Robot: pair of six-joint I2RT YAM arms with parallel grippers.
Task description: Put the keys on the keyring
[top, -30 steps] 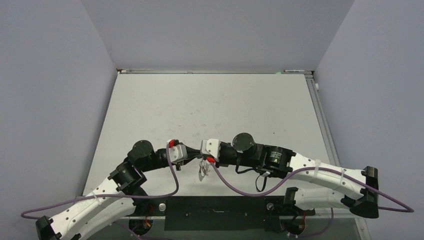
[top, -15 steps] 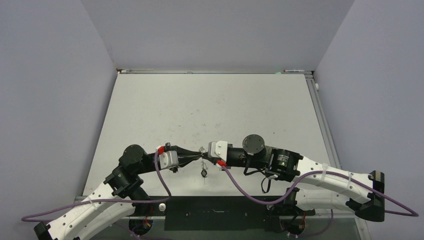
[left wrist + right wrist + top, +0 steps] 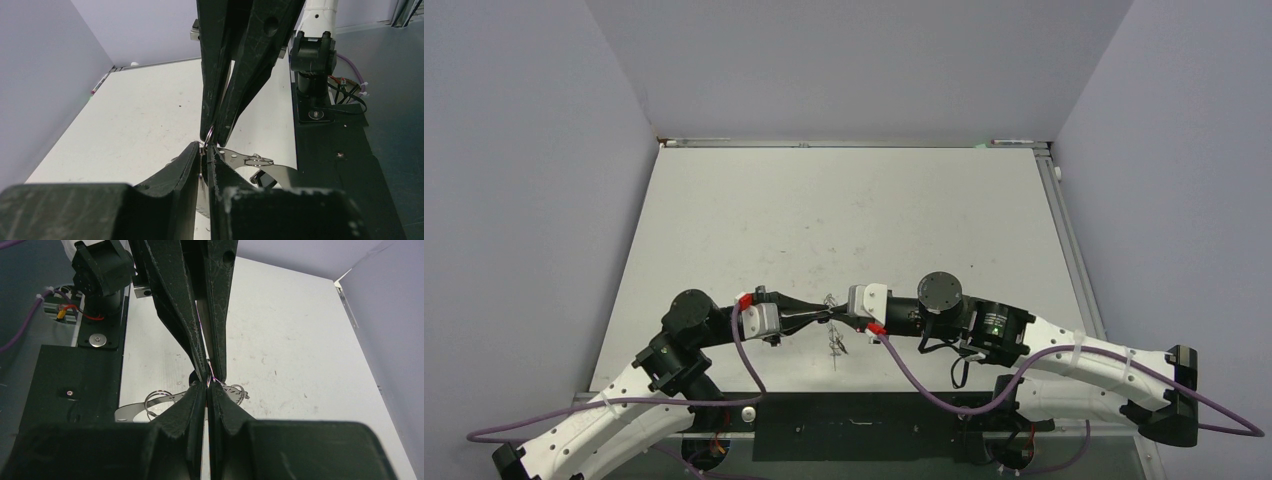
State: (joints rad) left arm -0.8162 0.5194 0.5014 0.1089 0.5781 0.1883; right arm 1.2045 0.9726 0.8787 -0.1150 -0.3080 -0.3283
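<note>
Keyring (image 3: 231,156) hung between the two grippers, over the near strip of the table (image 3: 844,210), just ahead of the arm bases. The arms reached inward from either side and met tip to tip in the middle. Left gripper (image 3: 205,150) had its fingers all but closed, only a hairline gap between them, with the hoop's thin metal running edge-on between the pads. Right gripper (image 3: 206,386) came from the opposite side, fingers pressed together on a small wire loop (image 3: 209,134) at the rim. Its tips were touching or just beside the left ones; which could not be told. From the pinch the silvery band curved away and down; whether its low end touched the table could not be told. More loops (image 3: 255,160) sat along the band. A dark bit (image 3: 259,178) showed under the band, too small to say whether it was a key
</note>
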